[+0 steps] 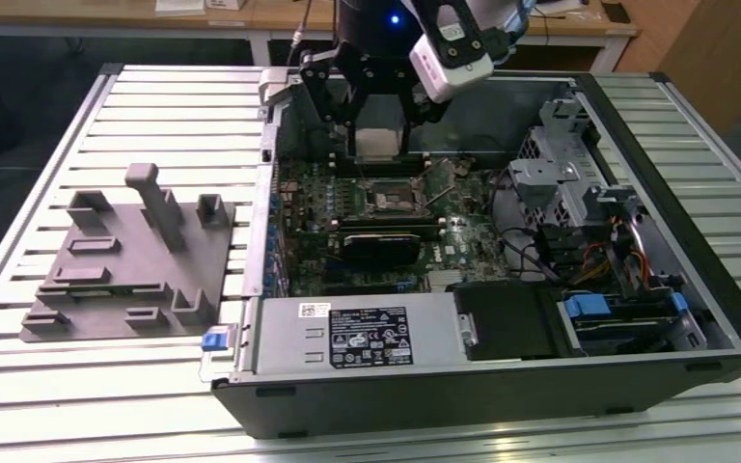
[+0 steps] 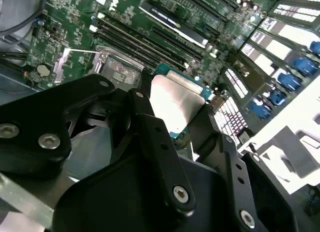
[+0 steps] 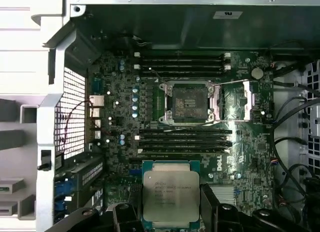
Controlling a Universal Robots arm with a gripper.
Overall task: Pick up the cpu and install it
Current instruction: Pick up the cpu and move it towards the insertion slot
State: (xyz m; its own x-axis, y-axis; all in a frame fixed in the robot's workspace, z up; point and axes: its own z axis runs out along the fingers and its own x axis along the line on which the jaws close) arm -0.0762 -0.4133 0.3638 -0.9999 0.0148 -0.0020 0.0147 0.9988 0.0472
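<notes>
My gripper [image 1: 378,135] hangs over the back of the open computer case, shut on the cpu [image 1: 378,145], a thin square chip with a pale metal top. In both wrist views the cpu [image 3: 171,194] [image 2: 175,104] sits flat between the two black fingers [image 3: 209,204], which clamp its opposite edges. The motherboard socket [image 3: 190,102] lies open below, its metal frame and lever raised and its contact field bare. In the exterior view the socket [image 1: 390,198] is slightly nearer the camera than the held cpu, which is well above the board.
Memory slots [image 3: 182,141] run on both sides of the socket. A drive cage and cables [image 1: 577,203] fill the case on the exterior view's right, and the power supply [image 1: 358,333] is at the front. A grey fixture block [image 1: 126,260] stands on the slatted table to the exterior view's left.
</notes>
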